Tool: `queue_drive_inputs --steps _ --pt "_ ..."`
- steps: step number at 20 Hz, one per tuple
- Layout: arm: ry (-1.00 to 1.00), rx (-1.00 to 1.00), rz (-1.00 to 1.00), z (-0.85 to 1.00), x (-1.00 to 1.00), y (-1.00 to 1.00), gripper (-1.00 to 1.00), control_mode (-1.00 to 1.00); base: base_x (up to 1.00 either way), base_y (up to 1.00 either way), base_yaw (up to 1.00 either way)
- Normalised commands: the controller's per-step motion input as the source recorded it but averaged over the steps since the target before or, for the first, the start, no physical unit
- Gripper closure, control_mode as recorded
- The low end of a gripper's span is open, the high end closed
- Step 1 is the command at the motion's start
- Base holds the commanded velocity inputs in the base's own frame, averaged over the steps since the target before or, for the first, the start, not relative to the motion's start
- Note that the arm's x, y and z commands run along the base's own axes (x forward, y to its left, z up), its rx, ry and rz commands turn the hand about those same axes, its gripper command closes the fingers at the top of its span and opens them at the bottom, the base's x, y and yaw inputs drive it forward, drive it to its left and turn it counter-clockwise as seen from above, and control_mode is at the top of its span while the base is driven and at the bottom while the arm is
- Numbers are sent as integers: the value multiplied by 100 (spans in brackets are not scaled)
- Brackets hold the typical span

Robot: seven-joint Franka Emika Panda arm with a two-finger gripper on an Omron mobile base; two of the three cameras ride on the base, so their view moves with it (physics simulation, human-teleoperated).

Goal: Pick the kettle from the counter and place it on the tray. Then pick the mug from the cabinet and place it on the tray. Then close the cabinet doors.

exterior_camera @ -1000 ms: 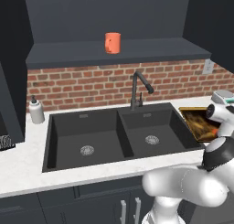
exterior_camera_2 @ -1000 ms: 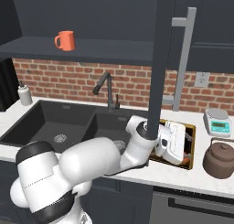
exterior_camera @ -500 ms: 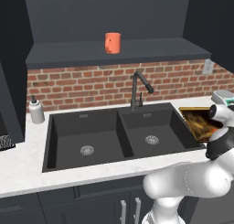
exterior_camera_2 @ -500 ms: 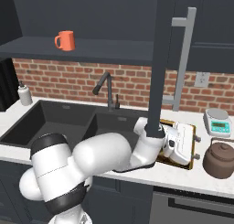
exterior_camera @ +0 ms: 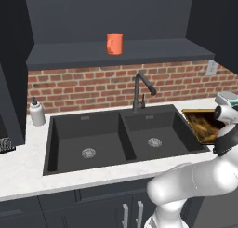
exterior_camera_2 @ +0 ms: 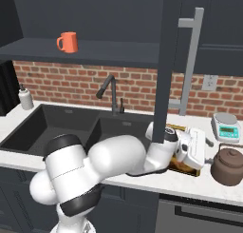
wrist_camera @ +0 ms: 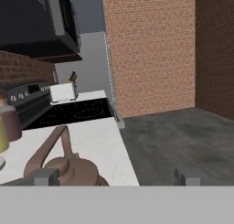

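The hand was wide open and held nothing. It hung over the right end of the tray, with its fingers pointing toward the kettle.

The kettle sat on the white worktop, just beside the tray, at about 3 o'clock from the hand in the right base view. In the hand view the kettle was low at about 8 o'clock, very near the left fingertip. Its thin handle curved up past that tip.

I think a few things could have gone wrong. The kettle was mostly between the open fingers, but well off toward the left one. If the hand had pushed ahead like that, the left finger might have bumped the kettle and slid it away. Closing then might have caught only the thin handle, and the kettle could have swung or dropped.

The mug stood on the cabinet shelf, well apart from the hand, at about 10 o'clock.
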Motion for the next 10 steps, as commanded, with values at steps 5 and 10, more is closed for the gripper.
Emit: queue_drive_inputs --steps 5,10 --pt "1 -1 0 -6 23 -1 -100 -100 0 0 0" --pt "0 0 0 -8 18 0 -100 -100 0 0 0"
